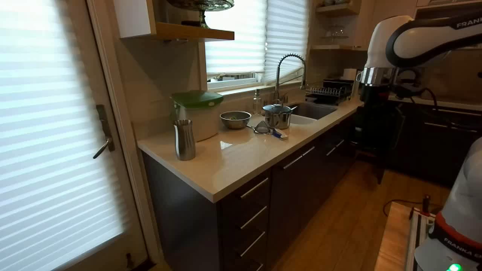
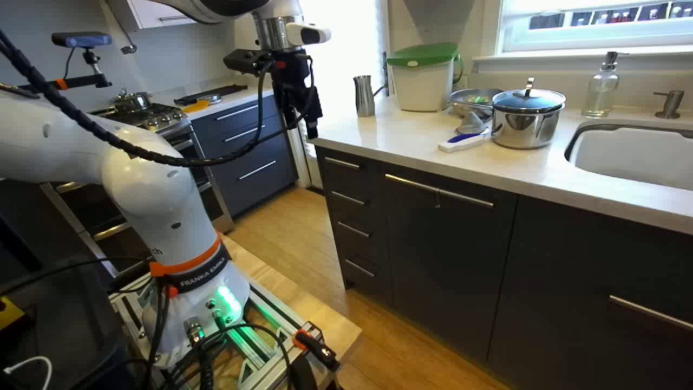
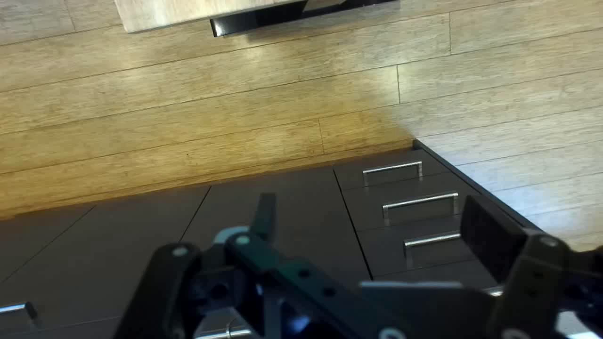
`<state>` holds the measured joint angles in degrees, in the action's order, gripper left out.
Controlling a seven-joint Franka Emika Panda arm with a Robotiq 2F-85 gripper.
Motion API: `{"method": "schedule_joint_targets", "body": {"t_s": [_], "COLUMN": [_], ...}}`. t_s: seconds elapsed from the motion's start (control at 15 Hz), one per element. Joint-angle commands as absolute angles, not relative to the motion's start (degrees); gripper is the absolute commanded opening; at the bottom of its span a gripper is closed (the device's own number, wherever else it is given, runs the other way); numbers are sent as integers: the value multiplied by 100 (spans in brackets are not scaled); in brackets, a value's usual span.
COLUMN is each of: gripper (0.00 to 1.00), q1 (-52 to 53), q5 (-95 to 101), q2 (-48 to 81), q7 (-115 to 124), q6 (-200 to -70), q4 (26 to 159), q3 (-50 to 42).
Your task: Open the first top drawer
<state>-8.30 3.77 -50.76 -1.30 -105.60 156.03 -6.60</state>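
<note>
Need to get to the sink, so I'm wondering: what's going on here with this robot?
A Franka robot arm is here to open the top drawer in the stack of dark drawers at the end of the counter. At this moment it isn't handling anything: its gripper hangs open and empty, clear of the drawer's bar handle. The drawer looks shut, so the opening itself hasn't been done yet.
</note>
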Motion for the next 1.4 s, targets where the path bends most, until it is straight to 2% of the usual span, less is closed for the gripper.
{"method": "schedule_joint_targets", "body": {"t_s": [0.0,0.4,0.67,0.8,0.87,1.07,1.13,1.33], "gripper": [100,100,100,100,100,100,100,100], "q1": [-823,-884,-859,-634,-772,-668,-714,-617], "q5": [381,-107,-442,-547,-388,-431,-819,-1362], "q2": [-5073,-4647,-3287,-2914,-3467,-2927,-2759,-2297], "q7": [-128,783,1935,1532,1659,1640,2155,2949], "q6": [-10549,-10744,-11785,-11381,-11570,-11552,-11339,-11779], "q4": [15592,15540,15610,15435,15710,15533,15332,15217], "q3": [-666,-470,13,-63,-1,-8,-36,184]}}
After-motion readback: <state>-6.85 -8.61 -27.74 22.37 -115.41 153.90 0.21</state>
